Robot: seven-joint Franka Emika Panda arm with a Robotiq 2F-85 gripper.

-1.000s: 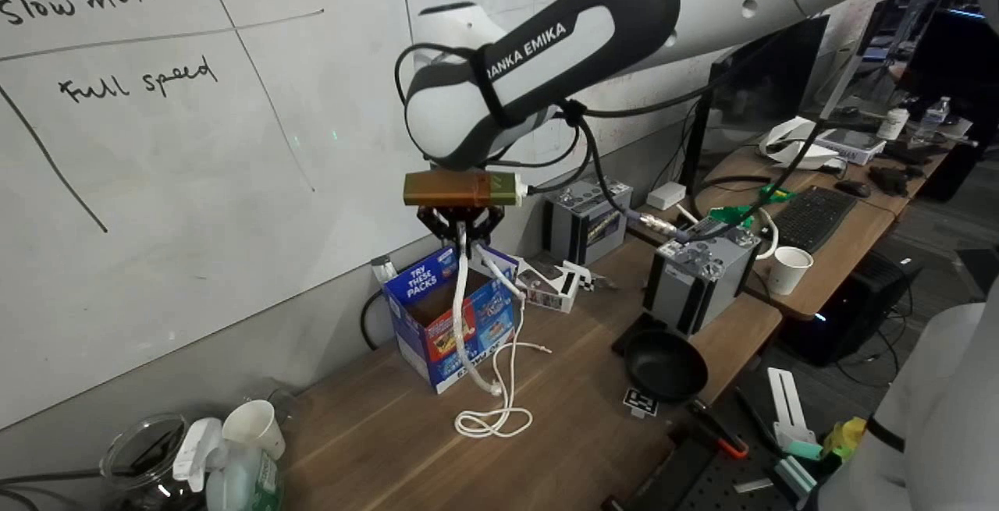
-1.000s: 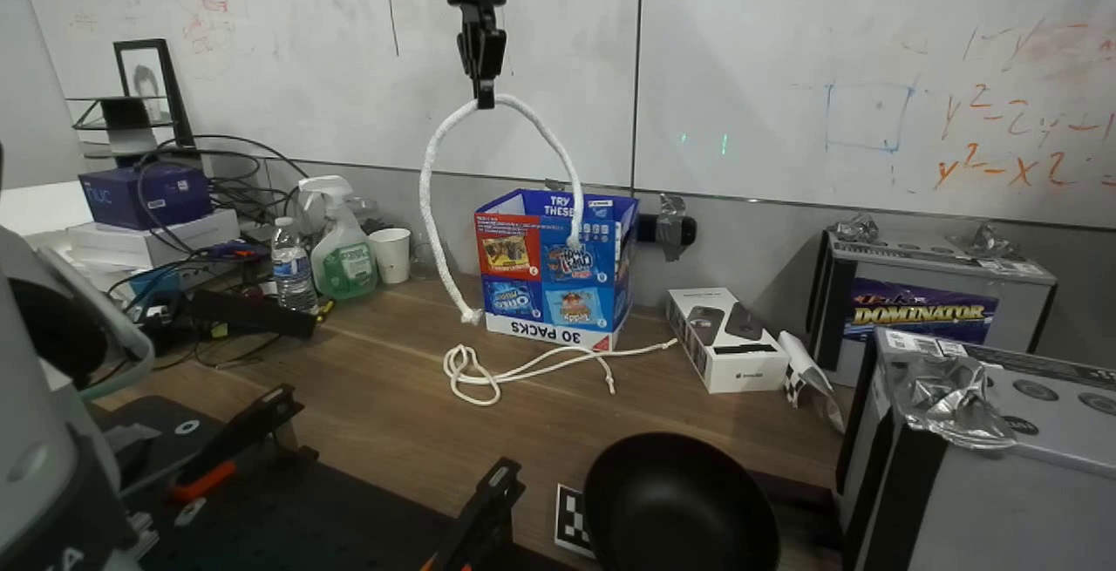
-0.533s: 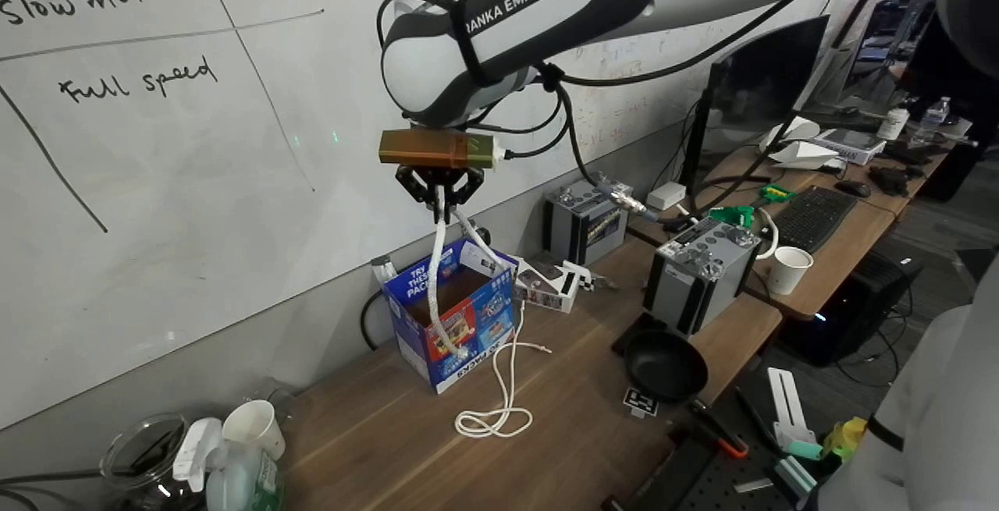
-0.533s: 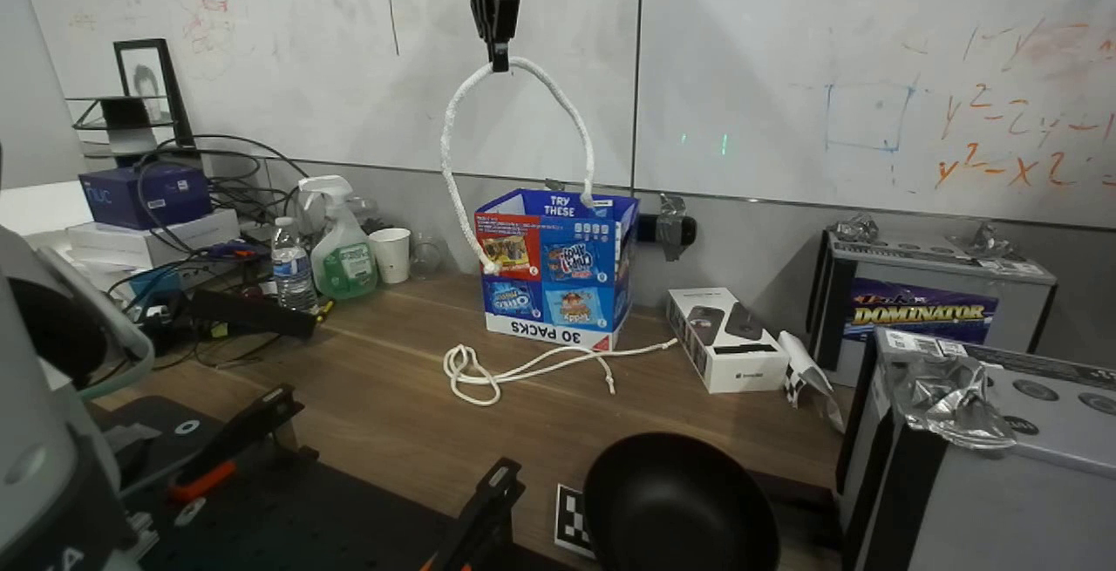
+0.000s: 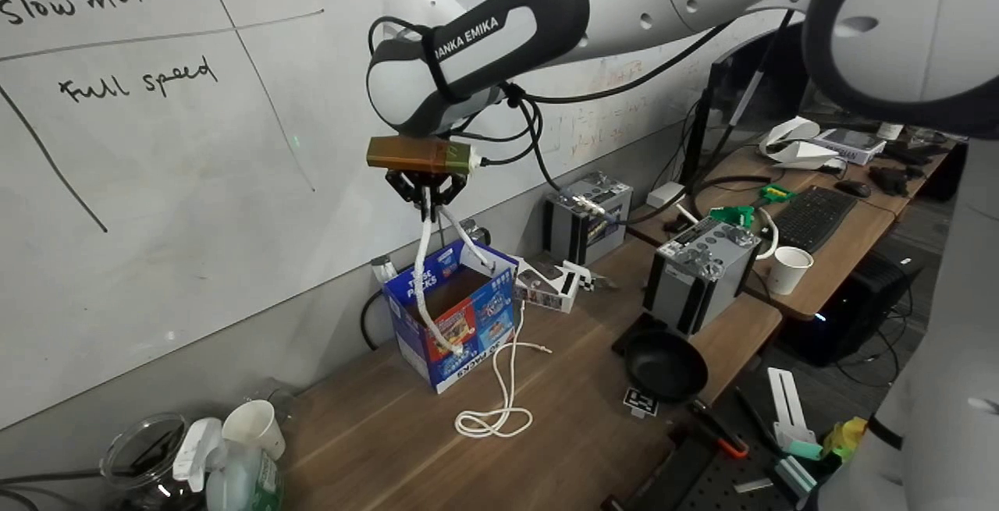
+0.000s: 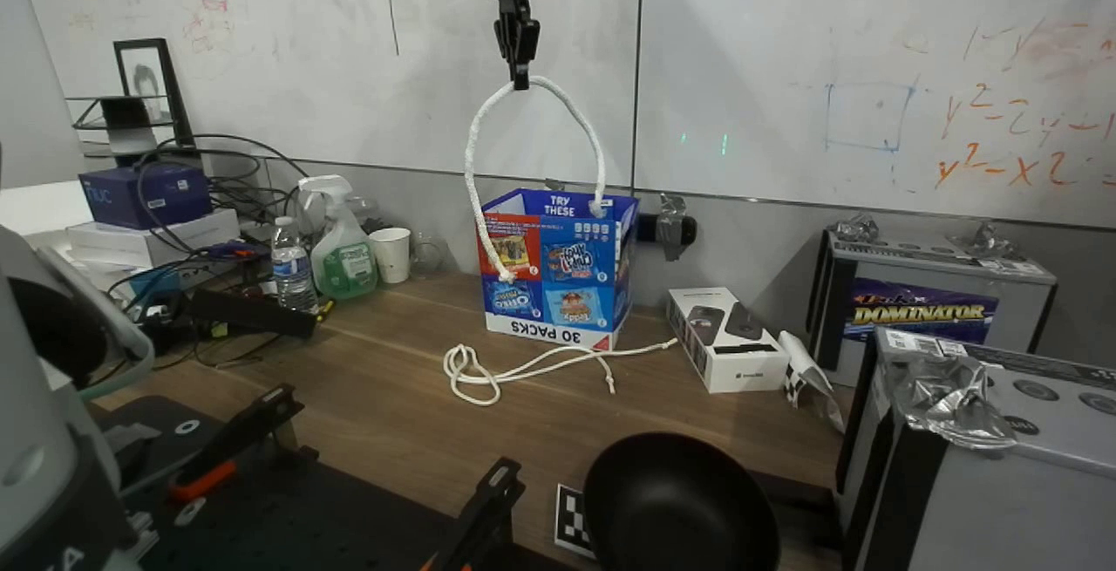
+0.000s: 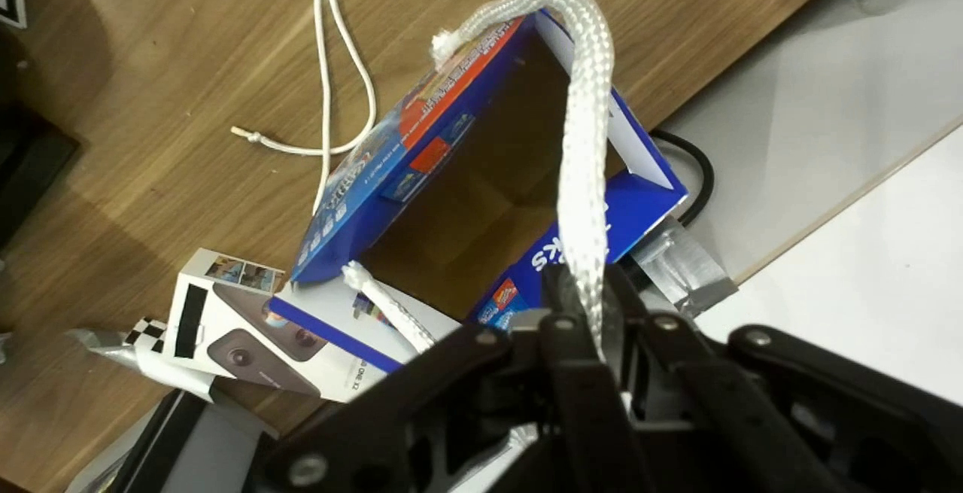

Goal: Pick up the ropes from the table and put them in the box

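My gripper hangs above the blue box, its fingers closed on the middle of a thick white rope. The rope arches from the fingertips with both ends dangling. In the wrist view, one end of this thick rope bends over the rim and lies outside the printed front of the box. Its other end reaches over the opening near the opposite side wall. A thinner white rope lies loosely coiled on the table before the box, one strand running along its front. The box stands upright with its top uncovered.
Beside the box lies a white carton, with grey batteries further along. A black pan sits nearer the robot. A spray bottle and paper cup stand on the far side. The whiteboard rises close behind.
The gripper has carried the thick rope upward and across over the box, then dipped slightly. The rope's ends rose from below rim height, one now over the opening. The thin rope has not moved.
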